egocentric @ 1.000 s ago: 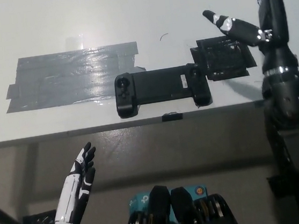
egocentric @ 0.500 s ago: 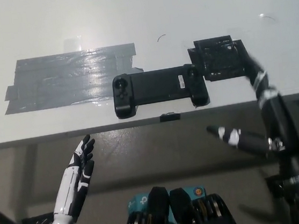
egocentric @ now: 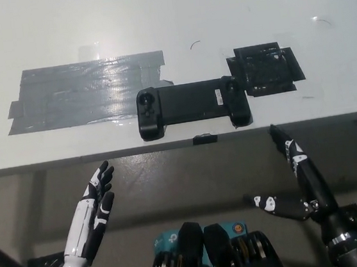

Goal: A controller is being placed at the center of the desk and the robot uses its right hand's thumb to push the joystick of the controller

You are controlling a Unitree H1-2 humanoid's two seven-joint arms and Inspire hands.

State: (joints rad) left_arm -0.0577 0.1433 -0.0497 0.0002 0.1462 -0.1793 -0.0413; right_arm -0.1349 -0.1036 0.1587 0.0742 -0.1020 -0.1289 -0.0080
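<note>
I see the controller (egocentric: 192,107) lying flat near the desk's (egocentric: 216,13) front edge, centre frame: a long matte black bar with rounded grips and a small round joystick (egocentric: 147,100) on its left grip. A wrinkled, shiny grey tape patch (egocentric: 77,93) sits to its left, a black taped square (egocentric: 266,69) to its right. My black right hand (egocentric: 294,181) hangs at lower right below the desk edge, fingers spread, holding nothing. My white left hand (egocentric: 96,207) rests lower left, fingers straight and apart, forearm cut off by the frame
</note>
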